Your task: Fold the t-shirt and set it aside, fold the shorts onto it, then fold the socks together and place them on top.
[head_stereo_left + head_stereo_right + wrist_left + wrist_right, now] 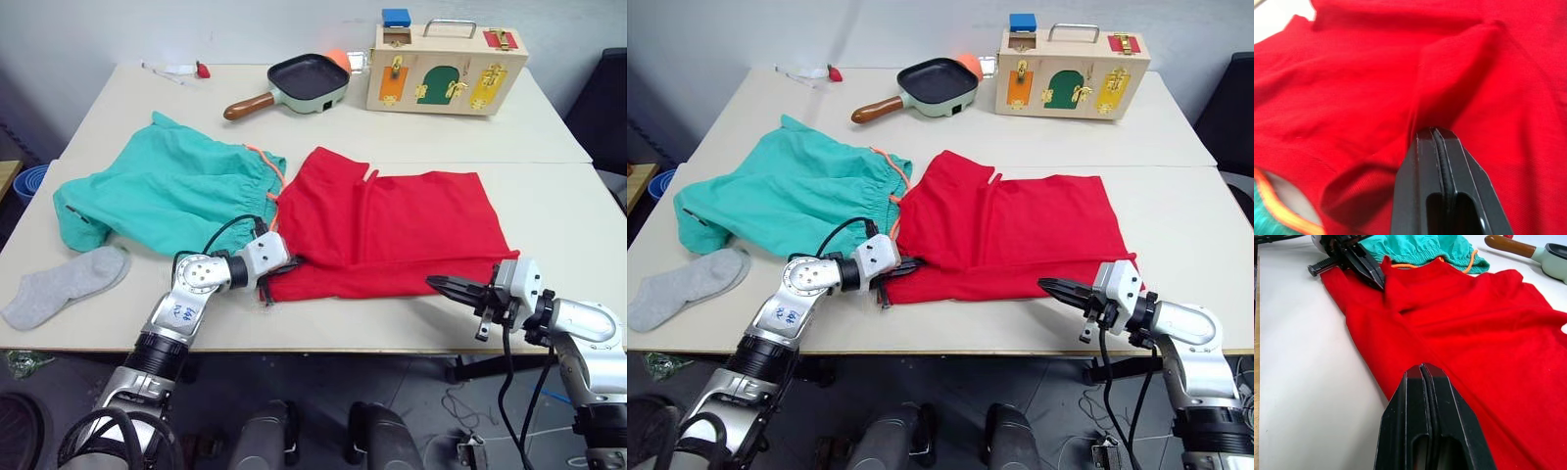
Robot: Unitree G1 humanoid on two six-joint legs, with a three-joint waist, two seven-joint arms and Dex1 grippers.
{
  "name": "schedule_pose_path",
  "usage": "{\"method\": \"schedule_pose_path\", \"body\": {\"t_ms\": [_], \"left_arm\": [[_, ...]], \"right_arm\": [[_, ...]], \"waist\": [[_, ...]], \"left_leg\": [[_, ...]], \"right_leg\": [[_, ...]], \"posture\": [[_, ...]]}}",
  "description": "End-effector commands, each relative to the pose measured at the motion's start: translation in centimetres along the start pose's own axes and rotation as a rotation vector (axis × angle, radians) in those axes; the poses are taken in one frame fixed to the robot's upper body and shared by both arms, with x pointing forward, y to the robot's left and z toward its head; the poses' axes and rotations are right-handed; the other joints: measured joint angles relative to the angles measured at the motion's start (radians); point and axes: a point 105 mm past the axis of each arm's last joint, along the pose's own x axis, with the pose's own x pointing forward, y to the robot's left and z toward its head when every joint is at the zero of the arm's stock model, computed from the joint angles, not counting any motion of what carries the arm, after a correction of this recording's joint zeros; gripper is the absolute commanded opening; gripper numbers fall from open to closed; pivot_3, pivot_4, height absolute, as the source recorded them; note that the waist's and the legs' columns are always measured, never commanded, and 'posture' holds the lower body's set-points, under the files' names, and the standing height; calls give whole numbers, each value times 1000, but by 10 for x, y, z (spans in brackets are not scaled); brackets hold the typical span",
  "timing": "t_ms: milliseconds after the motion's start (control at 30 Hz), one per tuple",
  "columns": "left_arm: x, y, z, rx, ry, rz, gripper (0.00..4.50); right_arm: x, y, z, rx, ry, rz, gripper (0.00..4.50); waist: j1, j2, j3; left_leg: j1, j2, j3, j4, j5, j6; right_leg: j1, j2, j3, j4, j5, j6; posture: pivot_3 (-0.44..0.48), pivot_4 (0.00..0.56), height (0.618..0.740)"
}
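Nearest the front edge of the counter (323,333), the right claw (443,285) hovers with its fingers pressed together, holding nothing, its tips pointing at the near right hem of the t-shirt (402,230) and stopping just short of it. That red t-shirt lies partly folded in the middle, and the left claw (276,265) is shut on nothing, its tips at a bunched fold at its near left corner. Beyond the left claw and touching the t-shirt's left edge lie the teal shorts (162,191), spread flat with the orange drawstring (266,164) at their waistband. One grey sock (64,285) lies well off to the left claw's outer side, near the front edge. Far behind both claws sit a pan (306,81) and a wooden latch box (446,67).
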Motion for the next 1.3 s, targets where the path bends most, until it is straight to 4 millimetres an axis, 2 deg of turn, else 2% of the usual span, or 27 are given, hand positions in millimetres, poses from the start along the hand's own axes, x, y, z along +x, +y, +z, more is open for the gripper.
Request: {"method": "schedule_pose_path", "body": {"t_ms": [33, 233, 300, 467, 533, 633, 733, 833, 933, 1033, 1300], "left_arm": [[-1, 15, 10, 24, -38, 81, 22], [1, 31, 13, -11, -69, 164, 22], [0, 30, 17, -36, -89, 150, 22], [-22, -3, 32, -162, -177, -76, 22], [-24, -13, 31, -185, -168, -113, 22], [-19, -20, 23, -219, -129, -81, 22], [-11, -24, 13, -259, -90, -20, 22], [-8, -27, -9, -283, 9, 48, 22], [-12, -26, -20, -320, 45, 101, 22], [-22, -26, -31, -322, 84, 120, 22], [-31, -22, -33, -342, 58, 150, 22]], "right_arm": [[0, 0, 3, -11, -18, -11, 0], [6, -1, 2, -4, -21, -27, 0], [12, -1, 4, 11, -40, -34, 0], [48, 14, 9, 25, -40, 12, 0], [65, 17, 8, 24, -38, -15, 0], [79, 15, 1, 5, -3, -66, 0], [79, 1, -12, 2, 47, -165, 0], [61, -22, -29, -34, 125, -258, 0], [42, -40, -38, -49, 164, -321, 0], [11, -65, -50, -47, 212, -417, 0], [-44, -94, -77, -45, 316, -547, 0]], "waist": [[0, 0, 0], [1, 0, 0], [0, 0, 0], [-18, 0, 0], [-25, -1, 0], [-25, 0, 0], [-19, -1, 0], [-18, -1, -1], [-21, -2, -2], [-26, -2, -3], [-34, -1, -12]], "left_leg": [[0, 0, 0, 0, 0, 0], [0, 0, 0, 0, 0, 0], [0, 0, 0, 0, 0, 0], [-1, 1, 1, 0, 0, -1], [-1, 2, 1, -1, 0, -1], [-1, 2, 1, -1, 0, -2], [-1, 0, 0, -1, 0, -2], [-1, -3, 0, -1, -2, -4], [0, -3, 1, -1, -1, -3], [1, -1, 1, -1, -1, -4], [6, 1, 3, -4, 1, 0]], "right_leg": [[0, 0, 0, 0, 0, 0], [0, 0, 0, 0, 0, 0], [0, 0, 0, 0, 0, 0], [-1, 0, 0, 2, 0, 0], [-2, 1, 0, 5, 0, -1], [-2, 1, 0, 6, -1, -1], [-2, 1, 1, 6, -1, -1], [-2, 0, 2, 6, 0, 0], [-1, 1, 3, 5, 0, 0], [0, 0, 3, 2, 0, 0], [3, 1, 4, 0, 0, -1]], "posture": [[0, 150, 740], [0, 150, 740], [0, 150, 740], [0, 150, 740], [0, 150, 740], [0, 150, 740], [0, 150, 740], [0, 150, 740], [0, 150, 740], [0, 150, 740], [0, 150, 740]]}}
